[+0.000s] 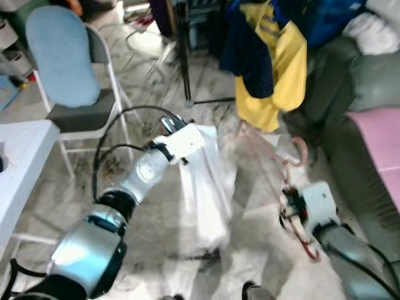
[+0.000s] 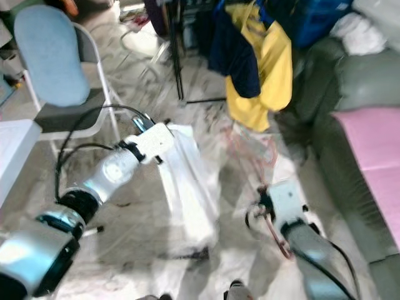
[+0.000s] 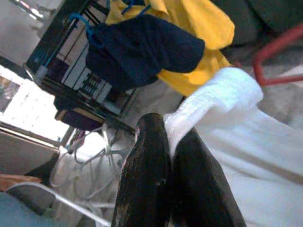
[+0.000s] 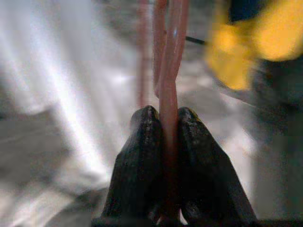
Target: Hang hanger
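A pink wire hanger [image 1: 275, 153] runs from the low right up toward the hanging clothes, and my right gripper [image 4: 165, 118] is shut on its rod. A white garment [image 1: 203, 181] hangs down in the middle of the scene. My left gripper [image 3: 169, 137] is shut on the garment's top edge [image 3: 213, 94], holding it up above the floor. Behind them a yellow shirt [image 1: 281, 69] and a navy garment [image 1: 247, 56] hang from a dark clothes rack [image 1: 183, 50].
A folding chair [image 1: 65, 69] with a light-blue back stands at the left, beside the corner of a white table [image 1: 22, 150]. A green sofa [image 1: 362, 94] with a pink cover [image 1: 378, 144] fills the right. The marbled floor [image 1: 200, 262] is bare underfoot.
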Controlling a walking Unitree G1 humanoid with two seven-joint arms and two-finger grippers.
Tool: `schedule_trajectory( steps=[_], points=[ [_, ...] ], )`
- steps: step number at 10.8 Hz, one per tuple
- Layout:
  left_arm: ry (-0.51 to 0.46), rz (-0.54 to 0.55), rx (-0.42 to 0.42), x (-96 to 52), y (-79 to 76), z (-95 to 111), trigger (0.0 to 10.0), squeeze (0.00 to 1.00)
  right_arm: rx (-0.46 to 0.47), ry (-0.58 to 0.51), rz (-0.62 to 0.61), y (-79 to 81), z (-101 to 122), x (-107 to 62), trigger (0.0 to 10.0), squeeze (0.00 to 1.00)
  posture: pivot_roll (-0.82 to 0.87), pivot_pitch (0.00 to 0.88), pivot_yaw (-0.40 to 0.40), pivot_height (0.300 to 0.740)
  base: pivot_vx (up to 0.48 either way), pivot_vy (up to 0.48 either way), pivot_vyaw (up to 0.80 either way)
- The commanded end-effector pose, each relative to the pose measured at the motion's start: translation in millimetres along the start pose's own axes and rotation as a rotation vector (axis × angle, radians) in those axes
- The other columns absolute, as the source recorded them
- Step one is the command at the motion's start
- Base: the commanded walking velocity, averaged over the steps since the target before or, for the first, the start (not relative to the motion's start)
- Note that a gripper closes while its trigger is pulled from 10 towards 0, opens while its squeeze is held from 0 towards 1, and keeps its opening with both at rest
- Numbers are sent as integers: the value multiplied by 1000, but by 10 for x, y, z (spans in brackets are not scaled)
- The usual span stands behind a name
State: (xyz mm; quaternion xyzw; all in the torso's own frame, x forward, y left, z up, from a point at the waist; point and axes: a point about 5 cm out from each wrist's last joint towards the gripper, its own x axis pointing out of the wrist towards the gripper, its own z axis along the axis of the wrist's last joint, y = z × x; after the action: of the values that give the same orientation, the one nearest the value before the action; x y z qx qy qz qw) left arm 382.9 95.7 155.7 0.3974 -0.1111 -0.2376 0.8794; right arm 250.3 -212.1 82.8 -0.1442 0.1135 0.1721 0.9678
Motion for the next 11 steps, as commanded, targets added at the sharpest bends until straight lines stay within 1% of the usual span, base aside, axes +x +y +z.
schedule_trajectory(
  steps=[1,2,3,4,5,7,9,10,11],
  points=[
    [8,6,36,1,52,-13,10000,0,6,-39,108,132,92,-28,10000,0,-234,205,161,740,0,0,0],
    [9,-5,85,-2,40,-20,10000,0,6,-39,155,148,127,-118,10000,0,-240,207,167,740,0,0,0],
    [20,-9,158,-11,26,-46,10000,0,-17,-14,158,61,116,-242,10000,0,-243,208,169,740,0,0,0],
    [30,9,189,-14,50,-63,10000,0,-18,-1,169,34,103,-294,10000,0,-240,209,168,740,0,0,0],
    [41,27,200,-21,77,-83,10000,0,-10,11,215,48,109,-338,10000,0,-238,209,168,740,0,0,0],
    [52,53,229,-38,113,-113,10000,0,1,28,286,125,139,-355,10000,0,-229,211,168,740,0,0,0],
    [34,46,199,-47,108,-108,10000,0,4,45,319,173,131,-367,10000,0,-222,213,167,740,0,0,0],
    [-25,16,148,-51,81,-53,10000,0,7,52,329,190,114,-363,10000,0,-220,214,170,740,0,0,0],
    [-117,-39,108,-63,33,32,10000,0,-27,87,314,173,70,-343,10000,0,-217,214,173,740,0,0,0]
  ],
)
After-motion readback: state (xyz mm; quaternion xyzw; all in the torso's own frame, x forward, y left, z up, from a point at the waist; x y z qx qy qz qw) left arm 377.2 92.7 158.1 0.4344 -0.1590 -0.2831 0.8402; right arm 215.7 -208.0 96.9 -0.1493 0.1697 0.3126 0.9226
